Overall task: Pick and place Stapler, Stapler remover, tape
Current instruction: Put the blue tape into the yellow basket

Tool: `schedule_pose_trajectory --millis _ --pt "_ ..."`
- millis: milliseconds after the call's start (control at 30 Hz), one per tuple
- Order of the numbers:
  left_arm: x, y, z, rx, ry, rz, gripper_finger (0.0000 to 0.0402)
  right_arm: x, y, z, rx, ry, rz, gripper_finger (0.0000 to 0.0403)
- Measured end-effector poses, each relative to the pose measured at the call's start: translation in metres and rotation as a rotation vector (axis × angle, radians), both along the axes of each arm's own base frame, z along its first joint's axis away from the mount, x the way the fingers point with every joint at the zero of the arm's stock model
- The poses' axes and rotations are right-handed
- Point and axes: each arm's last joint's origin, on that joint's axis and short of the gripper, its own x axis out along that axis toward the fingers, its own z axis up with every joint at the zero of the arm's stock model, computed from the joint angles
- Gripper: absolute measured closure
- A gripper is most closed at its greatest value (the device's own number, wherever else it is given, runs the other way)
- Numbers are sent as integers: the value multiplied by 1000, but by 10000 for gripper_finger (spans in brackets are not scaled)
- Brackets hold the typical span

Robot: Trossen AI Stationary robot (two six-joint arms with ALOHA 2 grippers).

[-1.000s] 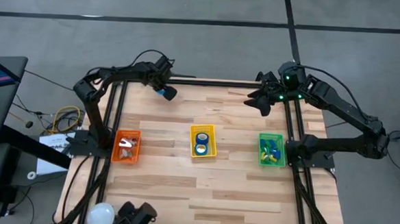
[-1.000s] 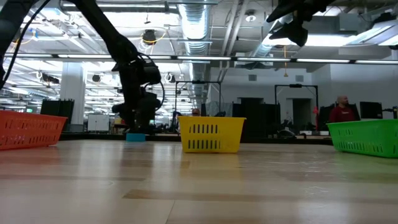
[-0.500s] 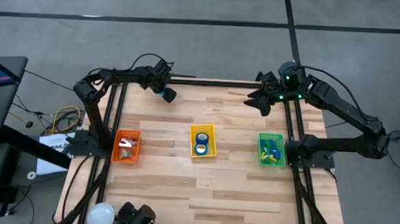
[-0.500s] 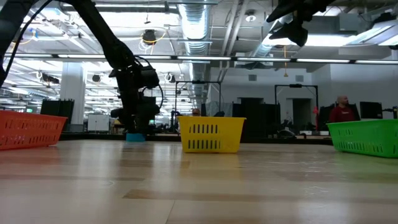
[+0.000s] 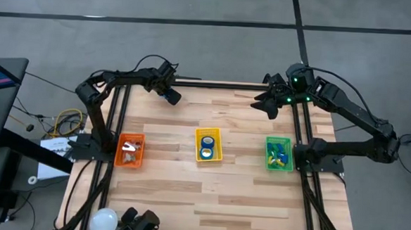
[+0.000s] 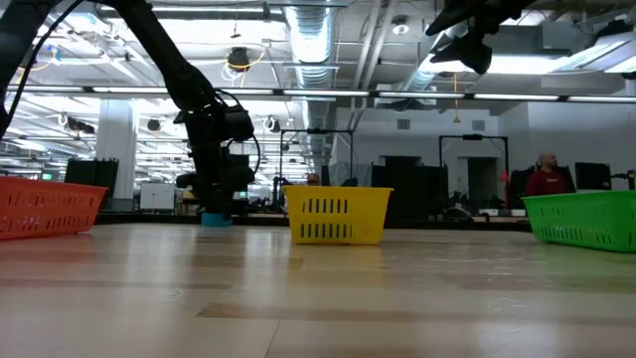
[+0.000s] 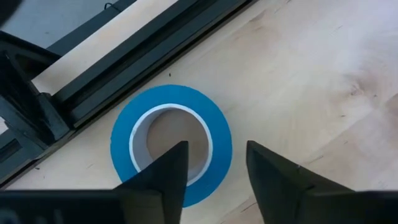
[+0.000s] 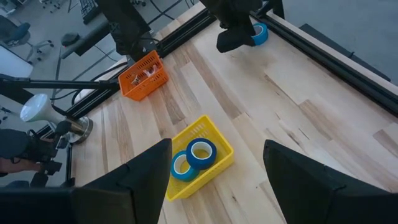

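Lying flat at the far left edge of the wooden surface (image 5: 187, 198), the round blue tape roll (image 7: 171, 143) now sits under the lowered left tool (image 7: 214, 165), whose narrowing fingers straddle its rim, grasp imminent; right tool (image 5: 268, 101) waits spread, far right.

— What are you working on?
— A pale wooden table (image 5: 187, 191). Across its middle you have an orange basket (image 5: 129, 150), a yellow basket (image 5: 208, 145) and a green basket (image 5: 279, 154).
— Anything loose?
— One blue tape roll (image 7: 171, 143) flat near the far edge.
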Motion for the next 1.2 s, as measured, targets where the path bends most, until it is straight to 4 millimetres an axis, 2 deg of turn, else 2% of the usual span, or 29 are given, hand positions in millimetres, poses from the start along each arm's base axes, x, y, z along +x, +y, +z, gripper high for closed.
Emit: schedule_pose_trajectory --millis 533,633,833,1200 --pt "0 0 0 0 -2 4 334 0 0 0 0 0 0 158" --pt "0 -1 5 11 -14 6 349 0 0 0 -1 0 0 158" --pt "-3 -4 30 73 -67 6 365 0 0 0 0 0 1 158" --pt "-9 -22 95 210 -276 -51 362 0 0 0 -2 0 2 158"
